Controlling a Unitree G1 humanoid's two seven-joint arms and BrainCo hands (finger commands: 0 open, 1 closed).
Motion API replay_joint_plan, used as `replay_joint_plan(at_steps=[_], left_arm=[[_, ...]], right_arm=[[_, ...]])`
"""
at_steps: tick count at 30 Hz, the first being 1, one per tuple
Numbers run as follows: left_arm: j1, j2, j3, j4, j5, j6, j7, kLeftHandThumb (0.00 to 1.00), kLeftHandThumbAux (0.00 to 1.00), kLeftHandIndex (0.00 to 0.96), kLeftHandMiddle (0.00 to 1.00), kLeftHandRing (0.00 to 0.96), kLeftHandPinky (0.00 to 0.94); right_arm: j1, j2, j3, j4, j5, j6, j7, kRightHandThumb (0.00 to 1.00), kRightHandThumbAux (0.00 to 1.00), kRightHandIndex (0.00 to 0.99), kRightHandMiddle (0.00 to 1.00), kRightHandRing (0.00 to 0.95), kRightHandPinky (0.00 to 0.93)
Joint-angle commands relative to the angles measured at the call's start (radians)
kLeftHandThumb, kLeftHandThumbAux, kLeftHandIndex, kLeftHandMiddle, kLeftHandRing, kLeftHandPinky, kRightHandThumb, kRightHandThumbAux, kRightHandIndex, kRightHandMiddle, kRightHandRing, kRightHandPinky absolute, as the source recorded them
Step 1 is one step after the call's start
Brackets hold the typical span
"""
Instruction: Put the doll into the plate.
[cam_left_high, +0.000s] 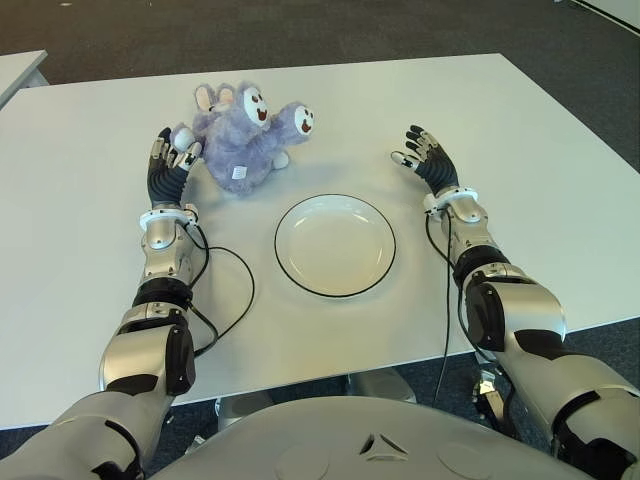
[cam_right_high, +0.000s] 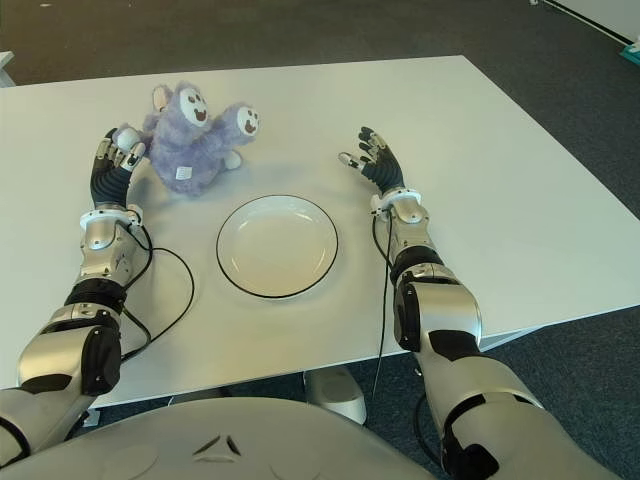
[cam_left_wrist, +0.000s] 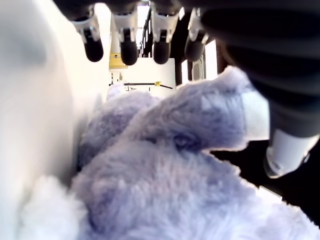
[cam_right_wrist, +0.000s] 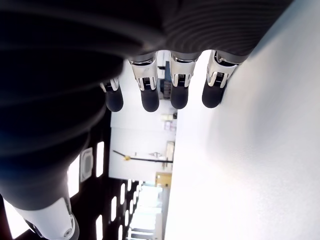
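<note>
A purple plush doll (cam_left_high: 245, 140) lies on the white tabletop (cam_left_high: 90, 190), toward the far left, with its white-soled feet pointing right and a small tag on its belly. A white plate (cam_left_high: 335, 245) with a dark rim sits nearer, at the middle of the tabletop, just right of the doll and apart from it; nothing is in it.

The left robot hand (cam_left_high: 170, 160) is at the doll's left side, against one plush paw. In the left wrist view the fingers (cam_left_wrist: 129, 47) stretch out straight above the fur and the thumb lies beside the paw, so the hand is spread and not yet closed around the doll.

The right robot hand (cam_left_high: 425, 155) shows to the right of the plate, farther back, its fingers (cam_right_wrist: 150, 97) extended and apart, holding nothing.

A black cable (cam_left_high: 235, 290) loops on the tabletop beside the left forearm.
</note>
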Motion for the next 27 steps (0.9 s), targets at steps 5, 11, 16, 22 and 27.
replay_joint_plan(at_steps=[5,11,16,22,27], left_arm=[[0.125,-0.078,-0.002,0.126,-0.008,-0.014,-0.01,0.168,0.595,0.0,0.073,0.05,0.034],[0.113,-0.076,0.006,0.14,-0.015,-0.012,-0.016,0.197,0.615,0.0,0.081,0.062,0.051],[0.093,-0.075,0.007,0.158,-0.008,-0.02,0.001,0.242,0.635,0.0,0.075,0.062,0.045],[0.078,-0.072,-0.001,0.178,0.01,-0.042,0.028,0.294,0.623,0.0,0.075,0.062,0.038],[0.06,-0.071,-0.023,0.195,0.043,-0.068,0.071,0.342,0.574,0.012,0.082,0.061,0.043]], right_arm=[[0.084,0.042,0.007,0.069,-0.016,0.084,0.015,0.142,0.733,0.014,0.036,0.028,0.044],[0.083,0.042,0.007,0.069,-0.016,0.084,0.013,0.143,0.734,0.015,0.036,0.028,0.04],[0.083,0.041,0.006,0.069,-0.015,0.084,0.015,0.147,0.736,0.015,0.037,0.029,0.042],[0.084,0.04,0.007,0.069,-0.016,0.083,0.015,0.146,0.732,0.015,0.036,0.029,0.045],[0.084,0.04,0.006,0.068,-0.015,0.082,0.015,0.15,0.733,0.015,0.037,0.03,0.049]])
